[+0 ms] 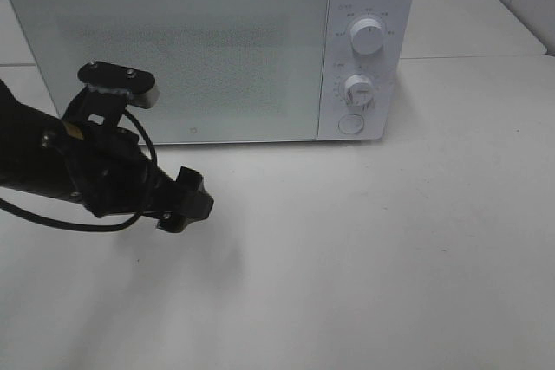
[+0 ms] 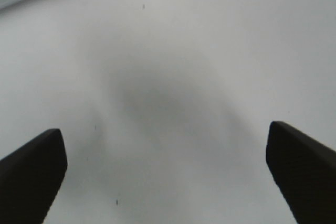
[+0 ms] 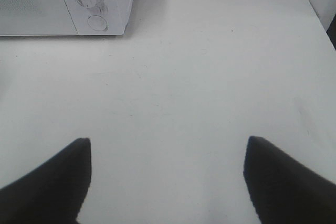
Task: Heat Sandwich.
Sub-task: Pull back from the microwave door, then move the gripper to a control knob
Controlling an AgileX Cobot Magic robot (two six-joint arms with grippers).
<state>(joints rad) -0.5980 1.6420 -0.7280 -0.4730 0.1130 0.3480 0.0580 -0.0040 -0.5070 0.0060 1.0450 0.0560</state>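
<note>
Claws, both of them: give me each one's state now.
Left claw: open, holding nothing.
Right claw: open, holding nothing.

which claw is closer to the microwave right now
Left. The left claw hangs over the table in front of the microwave, by its door's lower left corner. The right claw is out of the high view, with the microwave far across the table in its wrist view.

Here's the microwave (image 1: 173, 58): smooth white casing with a faint sheen, the door a fine speckled mesh behind glossy glass, and the knobs (image 1: 368, 38) in shiny white plastic. The counter (image 1: 390, 257) looks pale, smooth and softly matt. The left pincer (image 2: 165, 150) and right pincer (image 3: 168, 145) show dull black, plastic-looking fingers.
</note>
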